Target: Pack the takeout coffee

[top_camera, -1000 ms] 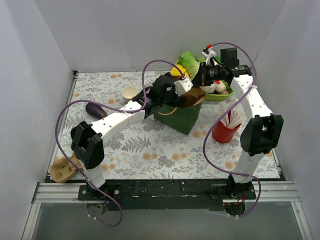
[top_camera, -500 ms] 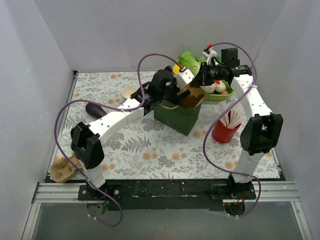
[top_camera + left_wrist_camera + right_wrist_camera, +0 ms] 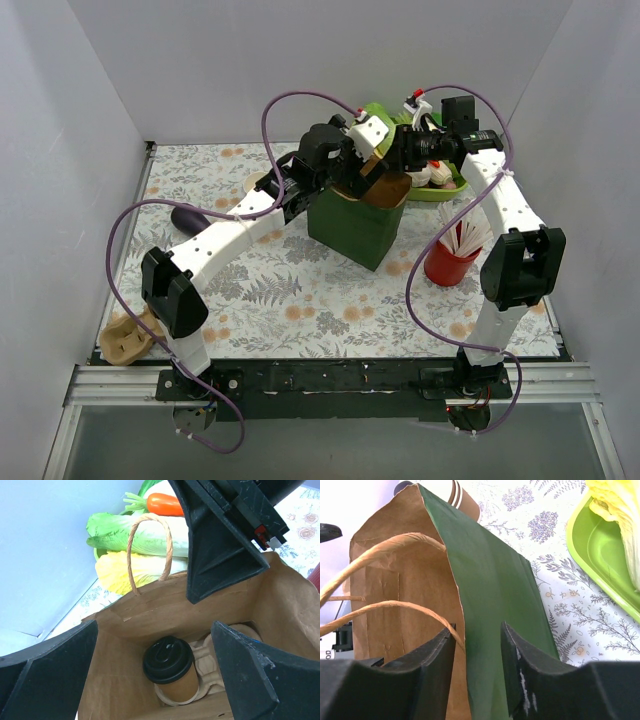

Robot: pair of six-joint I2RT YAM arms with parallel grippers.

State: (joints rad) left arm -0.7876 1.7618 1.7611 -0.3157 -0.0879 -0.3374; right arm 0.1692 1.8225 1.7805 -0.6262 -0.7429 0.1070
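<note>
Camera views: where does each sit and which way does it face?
Top external: above, behind the bases, looking down on the green paper bag; both arms show.
Left wrist: over the bag's mouth, looking down at the black-lidded tan kraft cup; fingers show.
Right wrist: beside the bag, facing its wall; fingers show.
Shared by both wrists: the bag's cord handles.

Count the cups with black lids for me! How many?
1. The lidded cup stands in the cup carrier at the bottom of the paper bag; others may be hidden.
</note>
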